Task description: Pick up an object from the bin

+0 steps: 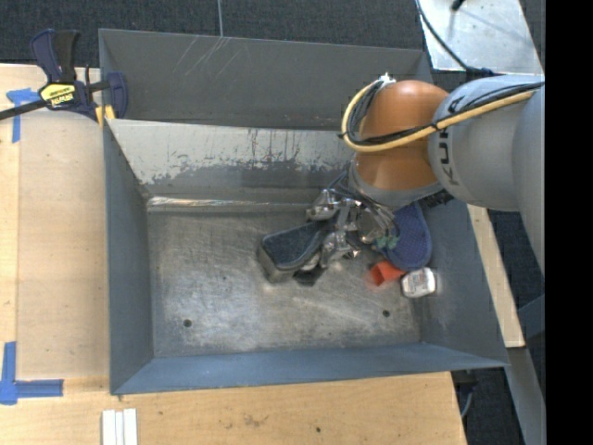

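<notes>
My gripper point(326, 248) reaches down into the middle-right of the bin, its metal fingers set on the right end of a dark blue-grey oblong pad point(289, 246) that lies flat on the bin floor. Whether the fingers clasp the pad is hidden by the gripper's own body. Just to the right lies a dark blue oval thing point(412, 235), partly under the arm. A small red piece point(381, 273) sits below the gripper, and a small white-and-grey block point(419, 284) lies beside it near the right wall.
The orange cover and cables of the wrist hang over the bin's back-right corner. The bin's sloped walls rise close on the right of the loose things. The left half of the floor holds nothing but scuffed metal.
</notes>
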`<state>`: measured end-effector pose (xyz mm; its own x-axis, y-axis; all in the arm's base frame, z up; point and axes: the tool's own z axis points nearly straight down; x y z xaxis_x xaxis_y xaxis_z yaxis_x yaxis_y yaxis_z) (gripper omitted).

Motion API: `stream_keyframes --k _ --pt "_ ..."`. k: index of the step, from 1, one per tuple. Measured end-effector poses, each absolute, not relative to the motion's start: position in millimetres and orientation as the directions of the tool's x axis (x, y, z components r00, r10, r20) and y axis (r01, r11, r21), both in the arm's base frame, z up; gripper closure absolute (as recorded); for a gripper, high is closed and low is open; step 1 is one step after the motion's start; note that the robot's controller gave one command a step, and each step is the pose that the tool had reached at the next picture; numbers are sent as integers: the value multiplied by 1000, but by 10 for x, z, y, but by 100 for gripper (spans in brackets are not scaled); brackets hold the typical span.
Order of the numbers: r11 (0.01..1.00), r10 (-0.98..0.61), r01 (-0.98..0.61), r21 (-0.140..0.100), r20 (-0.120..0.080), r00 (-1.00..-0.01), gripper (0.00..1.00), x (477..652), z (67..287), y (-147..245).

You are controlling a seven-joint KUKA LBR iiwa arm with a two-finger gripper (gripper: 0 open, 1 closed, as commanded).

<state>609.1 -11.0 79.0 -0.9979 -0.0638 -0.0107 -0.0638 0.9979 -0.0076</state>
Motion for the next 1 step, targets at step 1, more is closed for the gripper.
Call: stream_keyframes --k 1 --pt "998 -66 -66 -2 -5 -998 100 5881 2480 -180"
